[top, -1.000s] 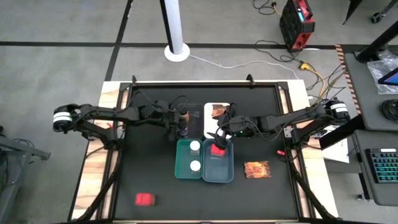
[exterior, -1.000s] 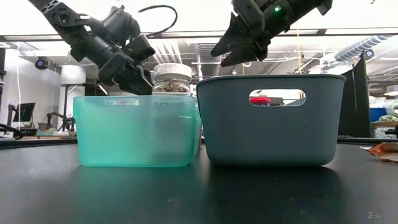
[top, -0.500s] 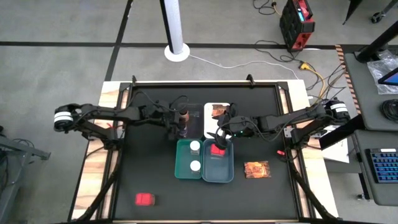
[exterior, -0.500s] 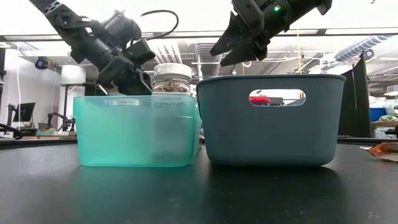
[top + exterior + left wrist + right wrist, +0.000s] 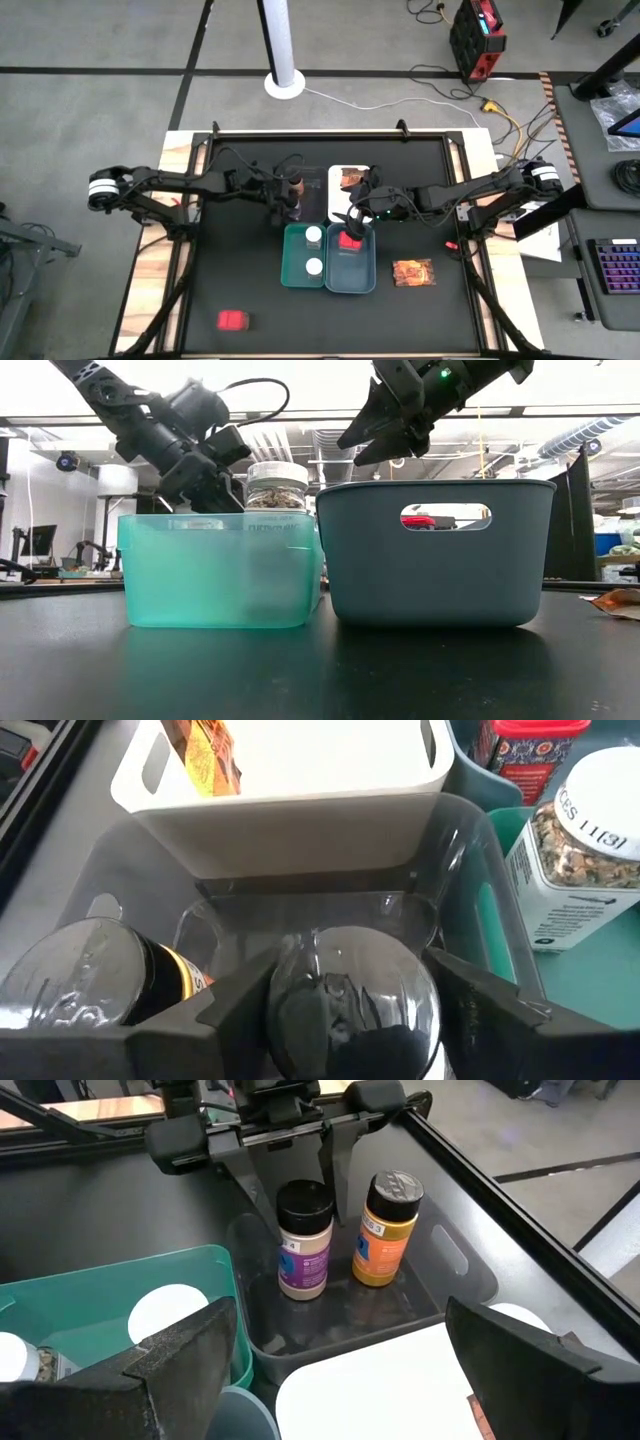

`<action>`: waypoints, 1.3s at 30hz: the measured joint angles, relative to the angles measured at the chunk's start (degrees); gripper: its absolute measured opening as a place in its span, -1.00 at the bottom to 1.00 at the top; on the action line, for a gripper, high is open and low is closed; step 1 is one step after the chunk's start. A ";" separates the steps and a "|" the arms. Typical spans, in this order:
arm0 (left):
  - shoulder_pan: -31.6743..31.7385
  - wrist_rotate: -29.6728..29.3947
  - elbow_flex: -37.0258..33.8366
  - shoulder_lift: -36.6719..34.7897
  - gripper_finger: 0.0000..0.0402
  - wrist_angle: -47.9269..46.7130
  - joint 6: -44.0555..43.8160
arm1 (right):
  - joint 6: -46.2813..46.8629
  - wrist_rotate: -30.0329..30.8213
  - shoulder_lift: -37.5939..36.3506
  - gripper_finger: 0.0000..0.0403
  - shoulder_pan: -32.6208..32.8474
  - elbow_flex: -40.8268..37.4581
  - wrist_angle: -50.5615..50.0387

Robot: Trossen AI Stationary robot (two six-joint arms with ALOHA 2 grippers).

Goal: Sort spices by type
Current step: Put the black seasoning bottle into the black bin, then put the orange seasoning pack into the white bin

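Two jars (image 5: 314,250), boxes (image 5: 232,320), bottles (image 5: 304,1240), packets (image 5: 413,272).

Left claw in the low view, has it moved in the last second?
Yes. The left claw has risen slightly against the translucent teal plastic tray.

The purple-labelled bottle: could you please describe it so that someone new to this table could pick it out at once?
Find the teal tray holding white-capped jars; the clear tray sits against its far end. Two dark-capped bottles stand inside, under the left gripper. The purple-labelled bottle is nearer the teal tray, with pale contents, unlike its orange-labelled neighbour.
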 joint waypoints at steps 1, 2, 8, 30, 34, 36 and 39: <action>0.00 0.00 0.16 0.00 0.12 0.04 0.00 | 0.01 0.00 0.00 0.74 0.00 0.00 0.02; 0.00 0.00 0.27 0.00 0.13 0.17 0.00 | 0.02 0.00 0.00 0.74 0.00 0.00 0.01; 0.00 0.02 0.71 -0.04 0.15 0.07 -0.58 | 0.06 0.00 0.00 0.74 0.00 0.00 0.02; 0.00 0.04 1.28 -2.53 0.16 -0.31 -0.81 | 0.13 0.00 0.00 0.74 0.00 0.00 0.00; 0.00 0.04 1.28 -3.85 0.16 -0.37 -0.81 | 0.27 0.02 0.00 0.74 0.00 0.00 0.00; 0.00 0.04 1.28 -4.52 0.15 -0.38 -0.83 | 0.09 0.04 0.00 0.74 -0.02 0.00 -0.02; -0.02 0.09 1.28 -6.17 0.15 -0.54 -0.81 | -0.16 0.13 -0.30 0.74 -0.02 0.61 -2.15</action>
